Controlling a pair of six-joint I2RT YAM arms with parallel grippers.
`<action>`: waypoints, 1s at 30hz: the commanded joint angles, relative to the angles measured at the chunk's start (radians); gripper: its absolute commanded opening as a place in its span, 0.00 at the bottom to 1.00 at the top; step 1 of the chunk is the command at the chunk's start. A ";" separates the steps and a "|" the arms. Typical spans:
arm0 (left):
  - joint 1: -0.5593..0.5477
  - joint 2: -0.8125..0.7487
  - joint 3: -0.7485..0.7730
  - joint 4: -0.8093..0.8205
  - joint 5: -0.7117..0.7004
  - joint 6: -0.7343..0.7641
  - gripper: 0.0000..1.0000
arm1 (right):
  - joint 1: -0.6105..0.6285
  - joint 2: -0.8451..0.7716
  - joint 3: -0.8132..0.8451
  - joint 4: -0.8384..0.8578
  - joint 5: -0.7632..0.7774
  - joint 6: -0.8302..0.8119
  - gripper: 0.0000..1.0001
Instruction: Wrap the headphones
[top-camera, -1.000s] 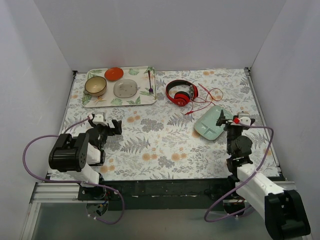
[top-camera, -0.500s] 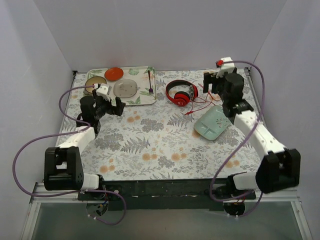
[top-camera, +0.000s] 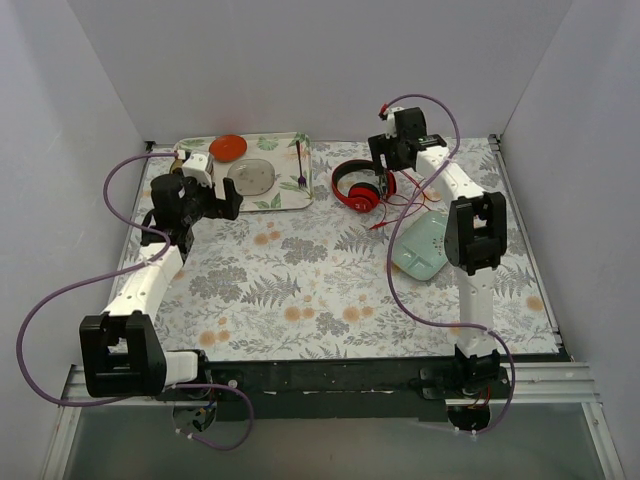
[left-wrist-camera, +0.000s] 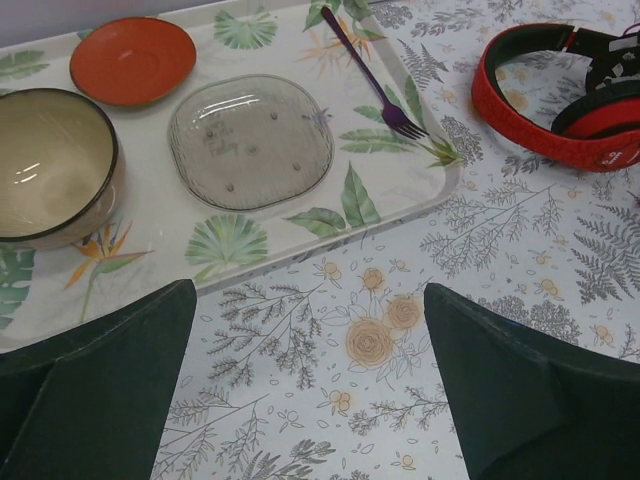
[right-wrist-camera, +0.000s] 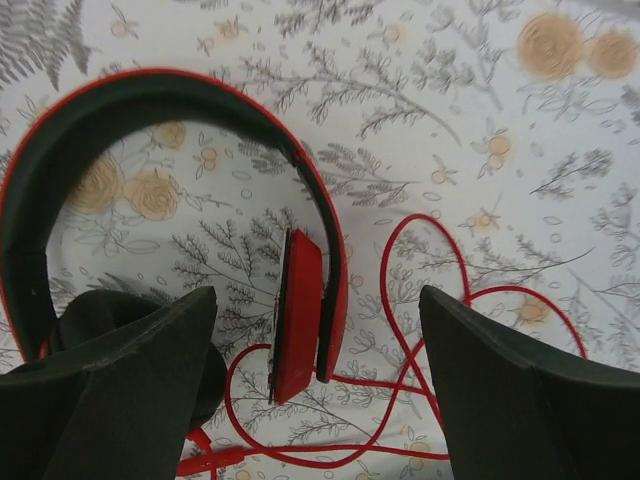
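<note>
The red headphones (top-camera: 357, 186) with black band lie on the floral table at the back centre. Their thin red cable (top-camera: 418, 203) lies in loose loops to the right. My right gripper (top-camera: 386, 158) is open and hovers just above the right ear cup. In the right wrist view the cup (right-wrist-camera: 298, 312) and cable (right-wrist-camera: 424, 300) lie between my wide jaws (right-wrist-camera: 318, 345). My left gripper (top-camera: 222, 198) is open and empty by the tray's front edge. In the left wrist view the headphones (left-wrist-camera: 560, 100) show at the top right, away from my left gripper (left-wrist-camera: 310, 350).
A floral tray (top-camera: 290, 197) at the back left holds a tan bowl (top-camera: 180, 165), a red-orange saucer (top-camera: 228, 147), a clear plate (top-camera: 249, 177) and a purple fork (top-camera: 299, 160). A pale green divided dish (top-camera: 422, 245) lies right of centre. White walls close three sides.
The right arm has stretched toward the back. The right gripper moved left over the headphones; the left gripper moved up to the tray's front edge.
</note>
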 joint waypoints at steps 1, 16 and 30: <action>0.003 -0.047 0.028 -0.047 -0.037 0.022 0.98 | 0.004 0.052 0.078 -0.103 -0.040 -0.009 0.87; 0.003 -0.035 0.118 -0.214 0.053 0.040 0.98 | 0.009 0.060 0.038 -0.127 -0.051 -0.071 0.17; -0.126 -0.164 0.187 -0.329 -0.012 -0.018 0.92 | 0.333 -0.521 -0.440 0.141 0.369 -0.095 0.01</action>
